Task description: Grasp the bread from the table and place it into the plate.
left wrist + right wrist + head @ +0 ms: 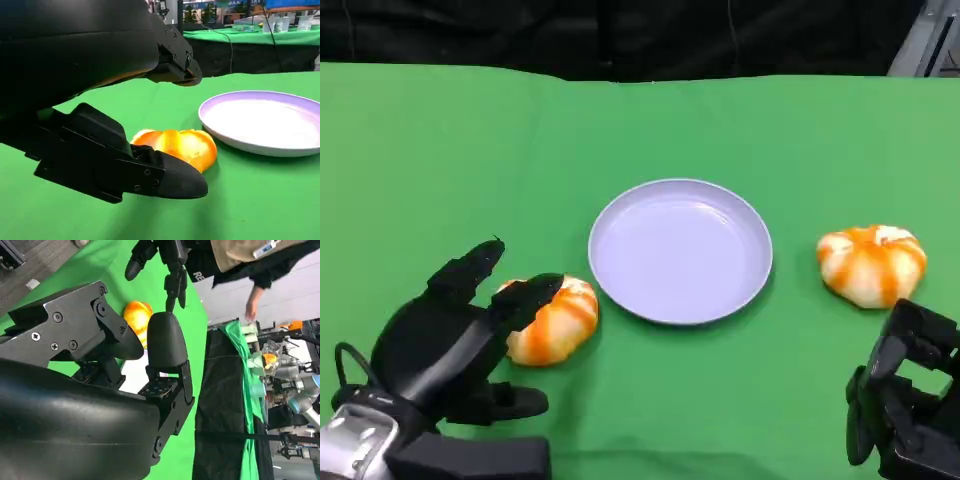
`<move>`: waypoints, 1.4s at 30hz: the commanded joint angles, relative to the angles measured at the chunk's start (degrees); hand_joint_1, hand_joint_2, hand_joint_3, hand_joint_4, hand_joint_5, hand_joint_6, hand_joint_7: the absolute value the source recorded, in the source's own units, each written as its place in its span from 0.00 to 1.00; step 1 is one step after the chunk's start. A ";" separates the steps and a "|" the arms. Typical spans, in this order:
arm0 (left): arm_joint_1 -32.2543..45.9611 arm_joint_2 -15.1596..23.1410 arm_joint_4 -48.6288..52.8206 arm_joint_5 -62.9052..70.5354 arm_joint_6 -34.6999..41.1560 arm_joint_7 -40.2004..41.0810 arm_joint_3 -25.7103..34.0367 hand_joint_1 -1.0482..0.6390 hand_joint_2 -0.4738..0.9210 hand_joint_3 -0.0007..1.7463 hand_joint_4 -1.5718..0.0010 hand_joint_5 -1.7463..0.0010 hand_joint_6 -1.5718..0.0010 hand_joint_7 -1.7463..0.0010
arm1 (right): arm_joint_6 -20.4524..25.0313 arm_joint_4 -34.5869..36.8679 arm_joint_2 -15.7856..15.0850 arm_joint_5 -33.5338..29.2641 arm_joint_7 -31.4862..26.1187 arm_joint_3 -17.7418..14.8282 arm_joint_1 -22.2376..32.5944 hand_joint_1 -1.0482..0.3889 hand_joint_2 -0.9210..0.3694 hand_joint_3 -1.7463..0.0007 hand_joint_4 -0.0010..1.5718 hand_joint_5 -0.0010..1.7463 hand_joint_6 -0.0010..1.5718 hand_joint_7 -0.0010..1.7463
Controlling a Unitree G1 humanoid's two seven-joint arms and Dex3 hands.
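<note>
An orange-and-white striped bread [555, 322] lies on the green table just left of the empty lilac plate [680, 250]. My left hand [460, 320] is at this bread, its fingers apart, one finger reaching over the bread's top. In the left wrist view the bread [185, 146] sits between the thumb [150, 175] and the raised fingers [175, 65], with the plate [265, 122] just beyond. My right hand [905, 400] hovers at the front right, holding nothing, in front of a second bread [872, 262].
The green cloth [440, 160] ends at a black backdrop along the far edge. In the right wrist view, my right hand [100, 380] looks across to the left hand [167, 260] and the bread [135, 315]; a person [240, 255] stands beyond the table.
</note>
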 commanded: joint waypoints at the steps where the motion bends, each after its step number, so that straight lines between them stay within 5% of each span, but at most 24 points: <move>1: -7.27 -1.62 11.60 2.00 2.43 2.37 -3.01 0.09 1.00 0.18 1.00 1.00 0.82 1.00 | -0.15 -0.79 -0.47 0.77 0.10 -0.37 0.35 0.70 0.23 0.31 0.61 1.00 0.42 1.00; 3: -12.98 -3.93 21.71 3.02 3.62 4.51 -5.51 0.09 1.00 0.20 1.00 1.00 0.82 1.00 | 0.23 -1.30 -0.66 0.91 0.13 -0.36 0.52 0.70 0.23 0.31 0.61 1.00 0.41 1.00; 8: -16.06 -4.32 27.66 2.17 3.39 8.22 -7.74 0.09 1.00 0.21 0.99 1.00 0.81 1.00 | 0.14 -1.61 -0.56 0.25 -0.26 -0.19 0.73 0.70 0.23 0.31 0.60 1.00 0.41 1.00; 42: -20.93 -4.20 35.76 -1.83 5.10 9.24 -11.43 0.10 1.00 0.22 1.00 1.00 0.82 1.00 | 0.02 -2.41 -0.77 0.98 -0.05 -0.05 1.36 0.69 0.22 0.32 0.60 1.00 0.40 1.00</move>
